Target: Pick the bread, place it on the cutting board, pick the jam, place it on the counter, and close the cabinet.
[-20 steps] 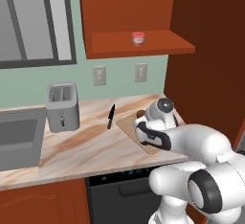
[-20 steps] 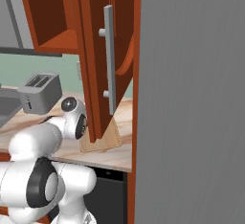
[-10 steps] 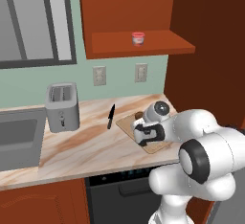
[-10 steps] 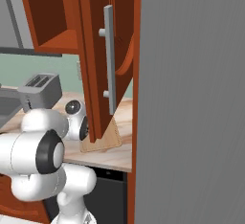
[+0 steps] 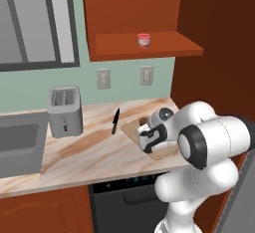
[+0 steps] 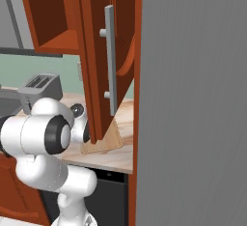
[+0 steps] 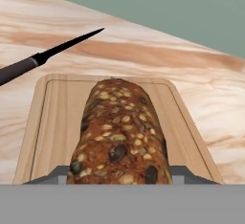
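Bread [image 7: 122,132], a seeded brown loaf, sits clamped between the gripper [image 5: 145,138] fingers over the cutting board [image 7: 48,122]; a black knife [image 7: 45,55] lies just beyond on the counter [image 5: 84,150].

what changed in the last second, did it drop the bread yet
Not yet. The arm has swung its elbow up and slightly to the left in the left base view while the gripper stays low over the cutting board, still shut on the bread. The jam on the cabinet shelf and the knife are unmoved.
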